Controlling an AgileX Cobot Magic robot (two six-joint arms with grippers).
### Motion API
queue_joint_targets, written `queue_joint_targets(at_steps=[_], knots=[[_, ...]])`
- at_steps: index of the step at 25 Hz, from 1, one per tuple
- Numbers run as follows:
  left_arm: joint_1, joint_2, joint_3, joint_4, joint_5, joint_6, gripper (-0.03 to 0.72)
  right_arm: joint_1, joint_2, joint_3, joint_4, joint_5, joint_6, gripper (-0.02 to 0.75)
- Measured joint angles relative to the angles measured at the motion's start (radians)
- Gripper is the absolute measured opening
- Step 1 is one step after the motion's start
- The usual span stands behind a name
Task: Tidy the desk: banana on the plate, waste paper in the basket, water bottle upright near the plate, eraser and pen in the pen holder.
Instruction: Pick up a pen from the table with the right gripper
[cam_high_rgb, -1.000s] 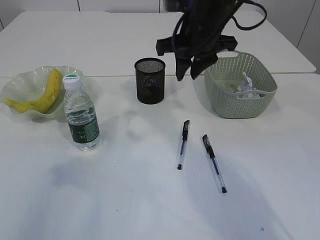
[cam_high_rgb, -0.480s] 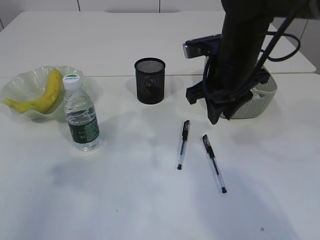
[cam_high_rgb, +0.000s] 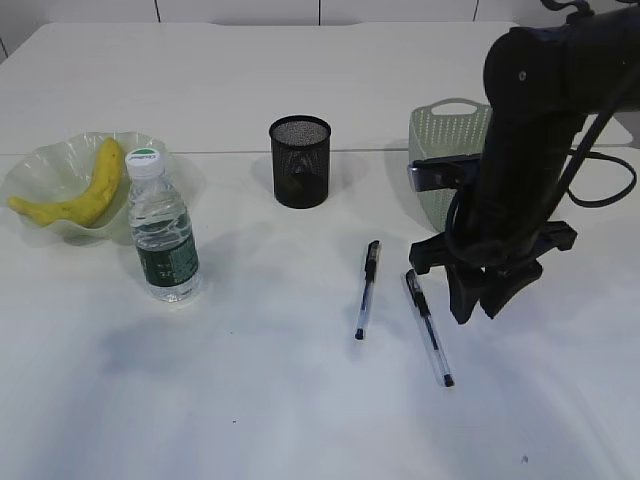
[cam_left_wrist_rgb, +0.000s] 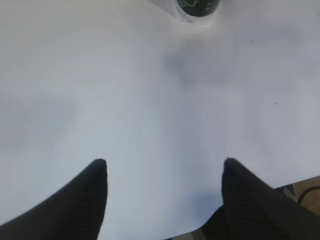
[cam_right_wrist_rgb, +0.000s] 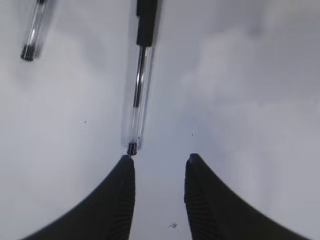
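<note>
While the left hand (cam_left_wrist_rgb: 164, 172) gapes, the ribbed right hand (cam_right_wrist_rgb: 159, 170) hangs empty, part-open, by a clear-barrelled pen (cam_right_wrist_rgb: 139, 95).

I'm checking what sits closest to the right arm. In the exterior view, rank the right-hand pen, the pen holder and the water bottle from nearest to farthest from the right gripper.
1. Right-hand pen: just left of the right gripper.
2. Pen holder: farther back, left of centre.
3. Water bottle: far left, beside the plate.

Black arm (cam_high_rgb: 530, 130), looped cables, ribbed claw (cam_right_wrist_rgb: 159, 200)
</note>
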Motion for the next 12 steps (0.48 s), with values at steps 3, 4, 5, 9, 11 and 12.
queue_joint_targets(at_steps=[3, 4, 5, 9, 11, 12], knots=[[0.0, 0.0, 0.0, 0.0, 0.002, 0.0, 0.499, -0.008, 0.0, 0.0, 0.003, -0.048, 0.073, 0.249], [0.0, 0.0, 0.0, 0.0, 0.002, 0.0, 0.498, -0.008, 0.0, 0.0, 0.011, -0.061, 0.098, 0.249], [0.0, 0.0, 0.0, 0.0, 0.002, 0.0, 0.498, -0.008, 0.0, 0.0, 0.016, -0.074, 0.113, 0.249], [0.0, 0.0, 0.0, 0.001, 0.004, 0.0, 0.497, -0.008, 0.002, -0.002, 0.029, -0.094, 0.137, 0.249], [0.0, 0.0, 0.0, 0.001, 0.004, 0.0, 0.497, -0.008, 0.018, -0.022, 0.031, -0.096, 0.141, 0.249], [0.0, 0.0, 0.0, 0.001, 0.004, 0.0, 0.497, -0.008, 0.026, -0.033, 0.031, -0.096, 0.146, 0.249]])
